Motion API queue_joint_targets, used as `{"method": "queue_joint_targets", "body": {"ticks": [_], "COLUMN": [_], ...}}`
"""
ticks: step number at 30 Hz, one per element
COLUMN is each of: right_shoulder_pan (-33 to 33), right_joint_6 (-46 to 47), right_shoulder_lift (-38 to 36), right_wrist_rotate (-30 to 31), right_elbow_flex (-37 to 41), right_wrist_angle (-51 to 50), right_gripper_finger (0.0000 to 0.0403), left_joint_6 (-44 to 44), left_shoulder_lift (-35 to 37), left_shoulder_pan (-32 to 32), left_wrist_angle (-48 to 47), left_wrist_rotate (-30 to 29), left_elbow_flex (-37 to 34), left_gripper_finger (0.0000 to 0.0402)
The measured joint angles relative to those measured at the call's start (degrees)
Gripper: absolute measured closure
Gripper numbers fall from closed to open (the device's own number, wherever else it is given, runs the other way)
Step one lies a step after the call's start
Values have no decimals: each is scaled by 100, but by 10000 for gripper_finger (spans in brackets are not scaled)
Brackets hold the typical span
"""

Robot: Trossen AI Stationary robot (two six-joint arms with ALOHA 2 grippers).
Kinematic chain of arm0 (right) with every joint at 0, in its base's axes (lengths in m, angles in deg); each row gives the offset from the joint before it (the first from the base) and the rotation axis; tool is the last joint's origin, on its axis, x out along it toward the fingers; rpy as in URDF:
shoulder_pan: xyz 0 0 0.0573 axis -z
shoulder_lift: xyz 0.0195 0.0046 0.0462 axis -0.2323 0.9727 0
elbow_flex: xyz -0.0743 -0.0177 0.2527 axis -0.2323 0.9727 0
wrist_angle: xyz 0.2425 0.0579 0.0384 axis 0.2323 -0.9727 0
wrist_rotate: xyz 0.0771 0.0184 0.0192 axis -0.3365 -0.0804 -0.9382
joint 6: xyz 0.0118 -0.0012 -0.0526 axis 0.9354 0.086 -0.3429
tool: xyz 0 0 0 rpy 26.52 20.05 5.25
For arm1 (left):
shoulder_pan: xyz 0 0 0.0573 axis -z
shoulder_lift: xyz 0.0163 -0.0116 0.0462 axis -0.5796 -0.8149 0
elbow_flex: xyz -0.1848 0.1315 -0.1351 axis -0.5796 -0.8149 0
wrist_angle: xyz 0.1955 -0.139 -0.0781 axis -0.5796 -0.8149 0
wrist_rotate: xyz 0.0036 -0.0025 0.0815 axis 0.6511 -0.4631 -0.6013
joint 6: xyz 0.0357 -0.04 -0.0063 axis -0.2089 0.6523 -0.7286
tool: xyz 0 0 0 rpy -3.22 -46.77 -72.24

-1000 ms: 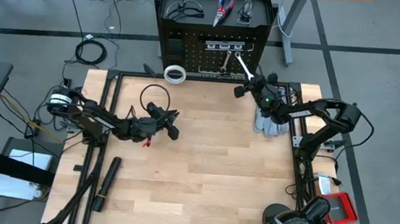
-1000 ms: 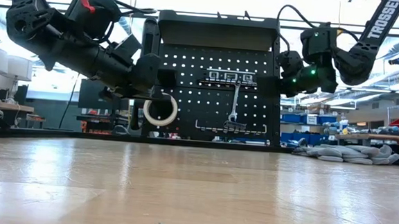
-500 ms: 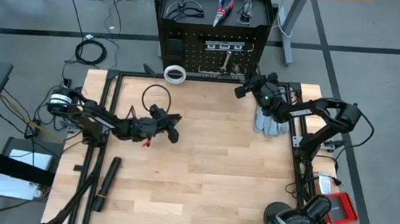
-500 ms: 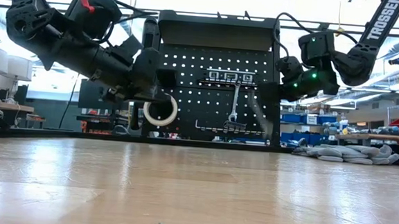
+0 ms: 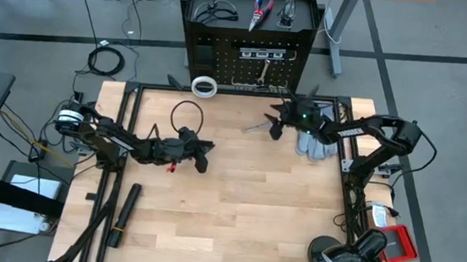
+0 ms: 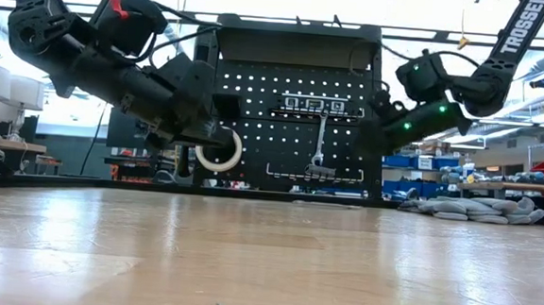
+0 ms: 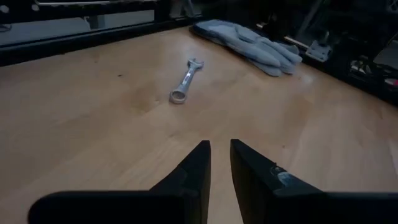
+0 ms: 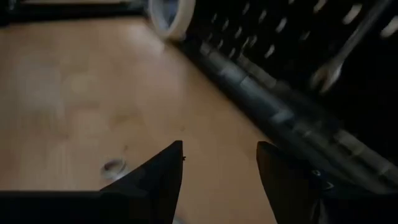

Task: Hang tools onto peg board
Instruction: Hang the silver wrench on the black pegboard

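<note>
— High view: where is the wrench (image 5: 255, 127) seen?
— Flat on the tabletop (image 5: 236, 199) before the peg board (image 5: 251, 31), beside the right gripper (image 5: 278, 122), whose fingers are spread, empty.
— And the left gripper (image 5: 202, 154)?
— Nearly closed, nothing held. The wrench is judged stiff, light, slippery; mid-shank is advised.

The left arm reaches in from the left edge of the table (image 5: 234, 224), bent low, its left gripper (image 5: 204, 151) hovering above the table's middle, fingers (image 7: 196, 168) nearly together with only a narrow slit between them (nothing in it). The right arm folds in from the table's right edge, its right gripper (image 5: 275, 123) raised over the far part, fingers (image 8: 163, 171) spread wide and empty.
</note>
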Motion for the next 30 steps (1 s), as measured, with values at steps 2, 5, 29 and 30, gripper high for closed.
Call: {"method": "queue_joint_targets", "body": {"ticks": [2, 5, 29, 30], "right_shoulder_pan": [96, 172, -230, -230], "right_joint_6": [-49, -379, -302, -304], "right_shoulder_lift": [0, 0, -16, -17], "right_wrist_rotate": [-254, -502, -715, -759], "right_elbow_flex": [0, 0, 195, 195], "right_wrist_angle": [-281, -478, -385, -336], "right_gripper_finger": [195, 197, 199, 199], "left_joint_6": [-8, -205, -2265, -2294], "left_shoulder_lift": [0, -4, -3226, -3265], "left_shoulder_pan": [-60, -350, -1684, -1685], "left_wrist_angle": [-282, -1234, -3514, -3506], "left_wrist_rotate": [30, 413, 2068, 1944], "left_elbow_flex": [114, 604, 4812, 4854], "left_gripper_finger": [334, 334, 274, 272]}}
